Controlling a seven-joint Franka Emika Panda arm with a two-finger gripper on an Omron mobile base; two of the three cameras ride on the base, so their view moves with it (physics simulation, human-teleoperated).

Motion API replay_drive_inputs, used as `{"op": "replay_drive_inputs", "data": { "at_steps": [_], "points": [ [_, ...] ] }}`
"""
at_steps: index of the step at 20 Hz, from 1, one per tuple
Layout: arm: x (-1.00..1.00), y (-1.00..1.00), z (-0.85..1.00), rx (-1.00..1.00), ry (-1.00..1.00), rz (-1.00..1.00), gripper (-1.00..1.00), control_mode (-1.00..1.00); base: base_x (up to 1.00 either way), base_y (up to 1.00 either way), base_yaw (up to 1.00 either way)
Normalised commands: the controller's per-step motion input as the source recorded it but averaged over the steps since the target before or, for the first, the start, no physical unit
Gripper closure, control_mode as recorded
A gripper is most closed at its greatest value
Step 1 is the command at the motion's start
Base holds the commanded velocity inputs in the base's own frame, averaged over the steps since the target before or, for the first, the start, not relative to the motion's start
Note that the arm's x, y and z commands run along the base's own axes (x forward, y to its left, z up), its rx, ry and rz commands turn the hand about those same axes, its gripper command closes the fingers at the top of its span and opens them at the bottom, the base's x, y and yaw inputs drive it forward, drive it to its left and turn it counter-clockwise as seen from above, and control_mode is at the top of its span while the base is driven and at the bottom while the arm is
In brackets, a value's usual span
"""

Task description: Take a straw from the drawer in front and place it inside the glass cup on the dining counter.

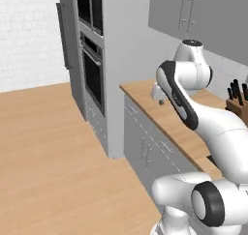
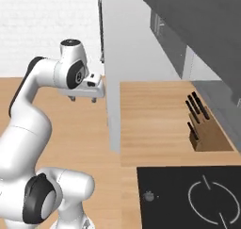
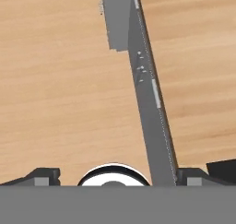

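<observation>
overhead, claw [image 2: 82,100] open, cooktop [image 2: 188,195] in right base view

knife block [image 2: 205,134] on wood counter [image 2: 150,119] | black cooktop [image 2: 188,195] | wall oven [image 1: 92,69]

A light wood floor [image 1: 43,147] runs to a white brick wall [image 1: 29,36]. A tall grey cabinet [image 1: 92,60] houses dark built-in ovens. Beside it stands a wood-topped wall counter [image 2: 155,119] with grey fronts (a knife block [image 2: 204,131] and a black cooktop [image 2: 188,195] sit on it), under grey upper cabinets [image 1: 193,11].
</observation>
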Motion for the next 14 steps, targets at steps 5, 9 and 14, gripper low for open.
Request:
{"op": "replay_drive_inputs", "data": {
  "at_steps": [5,9,14],
  "points": [
    [0.0,0.0,0.0,0.0,0.0,0.0,-1.0,1.0,-0.26,-0.59,0.33],
    [0.0,0.0,0.0,0.0,0.0,0.0,-1.0,1.0,-0.04,-0.51,0.25],
    [0.0,0.0,-0.08,-0.02,0.0,0.0,-1.0,-1.0,0.01,-0.11,0.06]
  ]
}}
